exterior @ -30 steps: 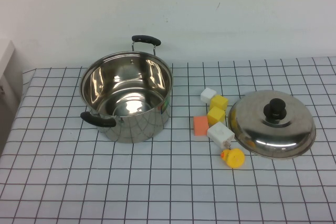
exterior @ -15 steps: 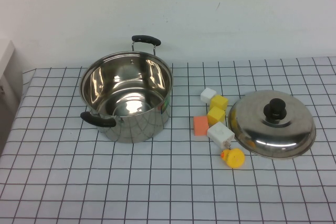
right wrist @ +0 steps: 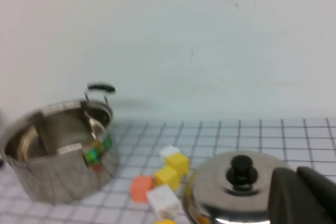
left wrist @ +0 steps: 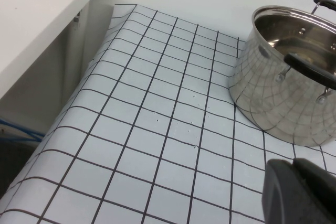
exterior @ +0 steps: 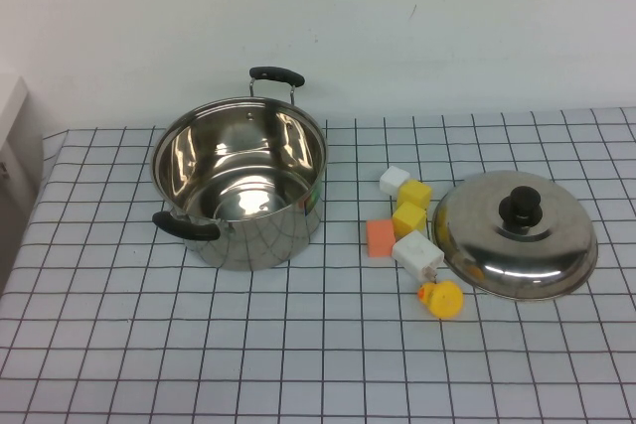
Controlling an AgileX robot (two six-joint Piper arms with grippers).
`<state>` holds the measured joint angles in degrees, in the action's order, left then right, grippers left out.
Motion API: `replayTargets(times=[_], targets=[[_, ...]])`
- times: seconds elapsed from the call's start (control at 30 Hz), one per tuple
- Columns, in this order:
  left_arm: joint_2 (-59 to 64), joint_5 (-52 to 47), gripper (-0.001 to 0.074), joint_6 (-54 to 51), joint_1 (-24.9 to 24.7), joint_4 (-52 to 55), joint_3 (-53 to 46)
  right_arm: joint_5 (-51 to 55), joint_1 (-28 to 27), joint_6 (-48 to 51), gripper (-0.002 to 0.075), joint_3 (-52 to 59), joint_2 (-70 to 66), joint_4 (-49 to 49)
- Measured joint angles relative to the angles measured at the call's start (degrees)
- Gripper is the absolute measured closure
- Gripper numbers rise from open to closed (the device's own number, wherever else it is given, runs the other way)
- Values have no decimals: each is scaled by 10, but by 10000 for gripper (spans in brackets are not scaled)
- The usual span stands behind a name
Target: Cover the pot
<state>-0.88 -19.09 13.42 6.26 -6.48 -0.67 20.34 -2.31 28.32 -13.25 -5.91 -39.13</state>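
The pot (exterior: 253, 240) stands open and upright at the left middle of the checked table, one black handle toward me and one at the back. It also shows in the left wrist view (left wrist: 273, 98) and the right wrist view (right wrist: 52, 166). The domed steel lid (exterior: 537, 250) with a black knob (exterior: 520, 208) lies at the right, knob up, also in the right wrist view (right wrist: 220, 195). Neither arm shows in the high view. My left gripper (left wrist: 294, 165) is shut and empty, short of the pot. My right gripper (right wrist: 297, 176) is shut and empty, well short of the lid and high above the table.
Between pot and lid lie small blocks: a white one (exterior: 395, 179), two yellow ones (exterior: 415, 193), an orange one (exterior: 380, 237), another white one (exterior: 417, 253), and a yellow duck (exterior: 440, 298) against the lid's rim. A white wall is behind. The table's left edge (left wrist: 79, 108) drops off.
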Motion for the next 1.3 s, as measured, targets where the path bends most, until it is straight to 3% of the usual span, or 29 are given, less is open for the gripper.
replayTargets(times=[0.17,0.33,0.47,0.57,0.7,0.83,0.93,1.03,1.3], targets=[[0,0,738,0,0,0,0,3,0,84,728,-57,-125,-1],[0,0,738,0,0,0,0,-43,8,56,728,-108,-264,41],[0,0,738,0,0,1,0,-119,66,8,727,-134,-363,83],[0,0,738,-2,0,1,0,-234,133,-26,711,-138,-434,109],[0,0,738,-2,0,1,0,-414,190,-122,618,-139,-540,227],[0,0,738,-2,0,2,0,-646,200,-236,400,-144,-683,340],[0,0,738,-2,0,3,0,-787,200,-267,247,-167,-813,349],[0,0,738,-2,0,3,0,-835,200,-273,199,-208,-921,333],[0,0,738,-2,0,3,0,-837,200,-289,188,-324,-1126,307]])
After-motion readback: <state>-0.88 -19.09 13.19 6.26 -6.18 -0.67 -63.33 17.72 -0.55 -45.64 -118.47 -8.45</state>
